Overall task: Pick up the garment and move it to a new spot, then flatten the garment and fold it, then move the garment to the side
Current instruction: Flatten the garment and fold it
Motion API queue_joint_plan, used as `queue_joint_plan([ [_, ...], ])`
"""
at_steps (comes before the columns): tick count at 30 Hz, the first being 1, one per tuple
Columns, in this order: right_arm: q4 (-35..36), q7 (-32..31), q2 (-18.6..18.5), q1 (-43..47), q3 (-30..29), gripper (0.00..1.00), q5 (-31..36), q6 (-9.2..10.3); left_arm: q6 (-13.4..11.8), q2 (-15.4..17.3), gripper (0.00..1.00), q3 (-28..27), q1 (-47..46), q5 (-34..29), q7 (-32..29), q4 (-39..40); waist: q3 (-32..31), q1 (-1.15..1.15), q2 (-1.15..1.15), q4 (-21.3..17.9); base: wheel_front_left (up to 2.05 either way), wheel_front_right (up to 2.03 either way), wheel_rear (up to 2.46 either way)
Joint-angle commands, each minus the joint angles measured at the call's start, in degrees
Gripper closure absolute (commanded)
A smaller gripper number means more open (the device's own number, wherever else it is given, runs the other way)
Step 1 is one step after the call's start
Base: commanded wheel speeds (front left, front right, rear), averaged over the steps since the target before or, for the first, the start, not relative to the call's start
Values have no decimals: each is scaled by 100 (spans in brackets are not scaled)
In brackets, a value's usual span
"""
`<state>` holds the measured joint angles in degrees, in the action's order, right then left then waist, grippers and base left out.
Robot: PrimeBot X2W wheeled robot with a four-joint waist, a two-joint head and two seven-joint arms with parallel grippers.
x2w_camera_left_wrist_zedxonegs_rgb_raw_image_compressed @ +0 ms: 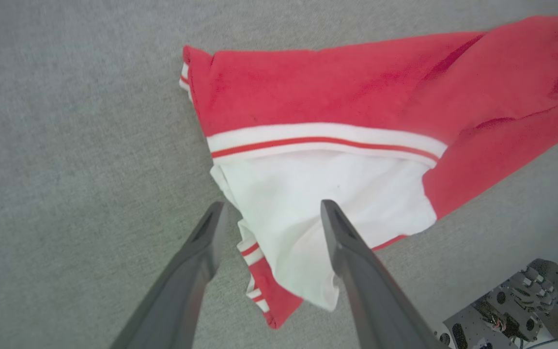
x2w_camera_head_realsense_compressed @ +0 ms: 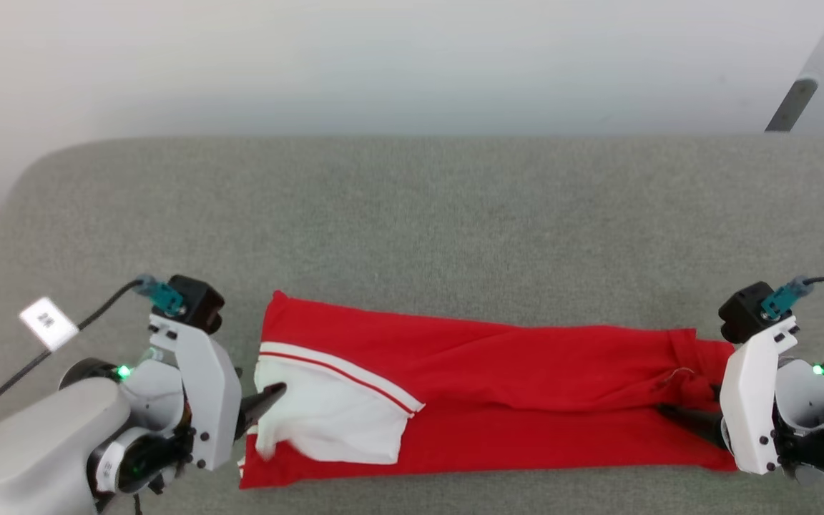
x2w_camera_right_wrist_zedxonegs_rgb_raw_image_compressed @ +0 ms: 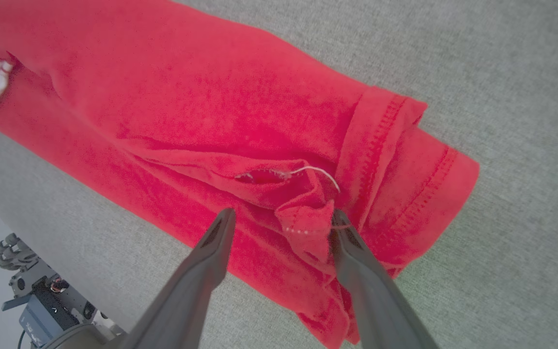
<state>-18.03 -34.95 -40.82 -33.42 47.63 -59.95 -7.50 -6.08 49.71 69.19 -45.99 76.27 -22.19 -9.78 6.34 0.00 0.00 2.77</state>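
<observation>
The garment (x2w_camera_head_realsense_compressed: 519,379) lies folded into a long red strip across the near part of the grey surface, with a white sleeve (x2w_camera_head_realsense_compressed: 326,415) and striped trim on top at its left end. My left gripper (x2w_camera_head_realsense_compressed: 267,400) is at that left end. In the left wrist view the left gripper (x2w_camera_left_wrist_zedxonegs_rgb_raw_image_compressed: 271,206) is open, its fingers straddling the white sleeve (x2w_camera_left_wrist_zedxonegs_rgb_raw_image_compressed: 317,194) without pinching it. My right gripper (x2w_camera_head_realsense_compressed: 678,415) is at the red hem end. In the right wrist view the right gripper (x2w_camera_right_wrist_zedxonegs_rgb_raw_image_compressed: 283,213) is open over a bunched fold of the garment (x2w_camera_right_wrist_zedxonegs_rgb_raw_image_compressed: 187,106).
The grey padded surface (x2w_camera_head_realsense_compressed: 412,214) stretches far behind the garment, with a pale wall beyond. A white tag (x2w_camera_head_realsense_compressed: 48,322) and a black cable lie at the left. The surface's front edge runs just below the garment. Robot base parts (x2w_camera_left_wrist_zedxonegs_rgb_raw_image_compressed: 511,310) show past that edge.
</observation>
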Motion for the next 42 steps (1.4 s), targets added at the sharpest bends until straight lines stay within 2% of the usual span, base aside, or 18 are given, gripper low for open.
queue_joint_plan([
  [1, -11, 37, 15, 100, -45, 0, -12, 4, -34, 24, 0, -31, 86, -5, 97, 30, -248, 0, 0, 8, 0, 0, 0],
  [8, 3, 511, 70, 496, -406, 0, -20, 3, -252, 248, 0, -284, 558, -197, 1295, 311, -711, 0, 0, -8, 0, 0, 0],
  [18, -355, 925, 18, 1049, -972, 0, -117, 3, -756, 480, 0, -680, 1488, -407, 3307, 774, -958, 0, 0, 144, 0, 0, 0],
  [23, -756, 850, 2, 1232, -1229, 0, -223, 3, -975, 431, 0, -1033, 1913, -649, 3702, 866, -1030, 0, 0, 347, 0, 0, 0],
  [27, -1112, 738, -16, 1311, -1368, 0, -245, 3, -1153, 176, 0, -1914, 2436, -1098, 3736, 950, -1027, 0, 0, 538, 0, 0, 0],
  [30, -1362, 623, 16, 1287, -1469, 0, -293, 3, -1182, -111, 0, -2719, 3008, -1595, 3726, 1023, -1001, 0, 0, 678, 0, 0, 0],
  [36, -1784, 441, 128, 1195, -1530, 0, -335, 3, -876, -723, 0, -4063, 4034, -2475, 3728, 1025, -909, 0, 0, 945, 0, 0, 0],
  [42, -2135, 397, 369, 1054, -1487, 0, -333, 3, -517, -1453, 0, -5060, 4673, -3155, 3729, 928, -720, 0, 0, 1163, 0, 0, 0],
])
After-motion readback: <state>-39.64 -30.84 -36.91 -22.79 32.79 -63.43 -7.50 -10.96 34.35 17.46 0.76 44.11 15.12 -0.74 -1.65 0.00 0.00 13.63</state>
